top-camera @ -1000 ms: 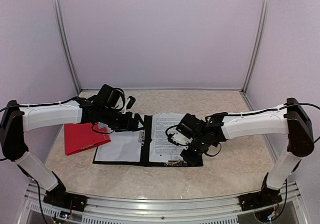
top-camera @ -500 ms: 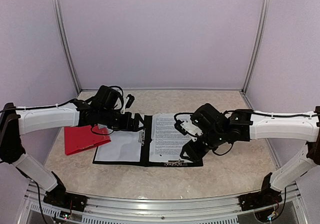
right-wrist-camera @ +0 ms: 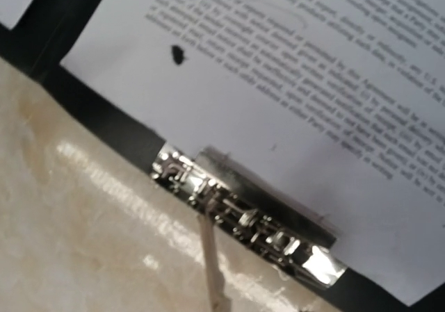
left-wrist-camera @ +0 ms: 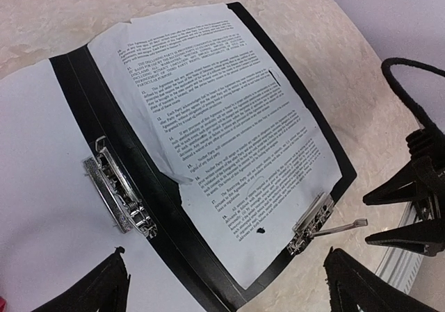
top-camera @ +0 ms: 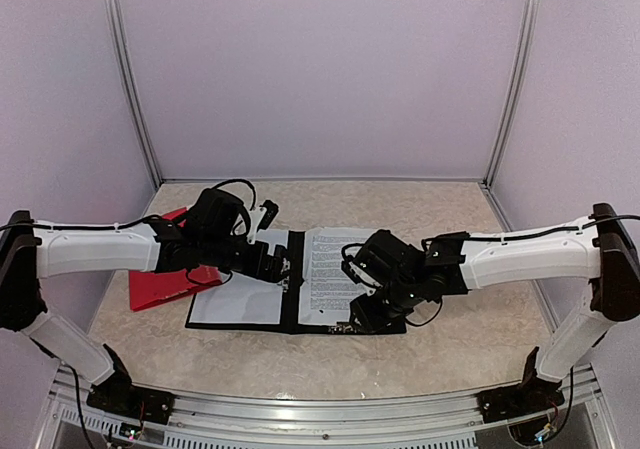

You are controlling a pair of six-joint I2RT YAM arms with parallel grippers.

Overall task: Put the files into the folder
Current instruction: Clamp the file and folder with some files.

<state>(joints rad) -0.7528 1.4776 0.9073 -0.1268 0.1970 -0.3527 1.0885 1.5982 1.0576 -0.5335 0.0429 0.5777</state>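
Note:
A black folder [top-camera: 291, 304] lies open on the table. A printed file [left-wrist-camera: 215, 124] sits on its right half, its near edge under a metal clip [right-wrist-camera: 243, 218] whose lever [right-wrist-camera: 212, 263] sticks out over the table. A blank white sheet [top-camera: 240, 294] covers the left half. My left gripper [left-wrist-camera: 229, 299] hovers open over the spine, nothing between its fingers [left-wrist-camera: 104, 291]. My right gripper [top-camera: 366, 312] is at the near clip. In the left wrist view its two fingertips [left-wrist-camera: 396, 187] stand apart on either side of the lever's end.
A red folder [top-camera: 160, 281] lies left of the black one, partly under my left arm. A second metal clip [left-wrist-camera: 118, 194] sits by the spine. Booth walls and corner posts close in the back and sides. A metal rail runs along the near table edge.
The right arm swung out to the right and up, then came back down to the near clip. The left gripper barely moved.

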